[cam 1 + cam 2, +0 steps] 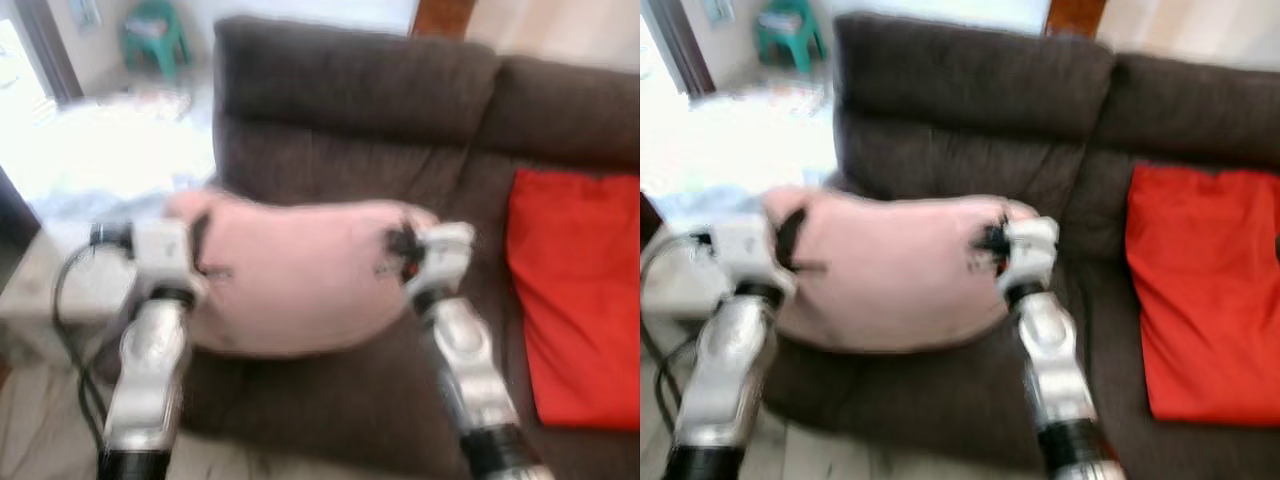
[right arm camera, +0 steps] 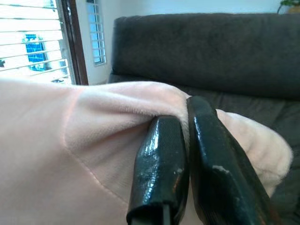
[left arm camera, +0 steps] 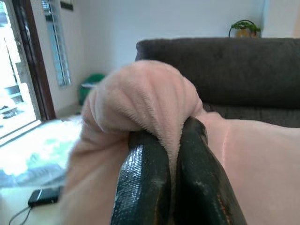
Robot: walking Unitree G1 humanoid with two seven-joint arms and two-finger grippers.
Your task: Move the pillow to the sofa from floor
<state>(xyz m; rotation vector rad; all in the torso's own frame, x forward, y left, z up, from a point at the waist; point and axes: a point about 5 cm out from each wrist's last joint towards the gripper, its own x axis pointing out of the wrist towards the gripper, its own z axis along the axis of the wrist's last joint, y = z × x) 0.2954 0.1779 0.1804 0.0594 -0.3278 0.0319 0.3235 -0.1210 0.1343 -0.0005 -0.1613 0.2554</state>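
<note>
From the head views we saw the pillow (image 1: 290,275) held up between both arms over the sofa (image 1: 400,120) seat, beside a red cushion (image 1: 575,295). In the left wrist view, the left gripper (image 3: 171,154) pinched a bunched corner tight. In the right wrist view, the right gripper (image 2: 187,140) nipped the other corner. We judged it best to lower both ends evenly before letting go.

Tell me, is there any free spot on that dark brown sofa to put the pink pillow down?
Yes. The left seat of the dark brown fabric sofa is bare, under the pink plush pillow pinched by the left gripper and right gripper. The right seat is taken by a red cushion.
</note>
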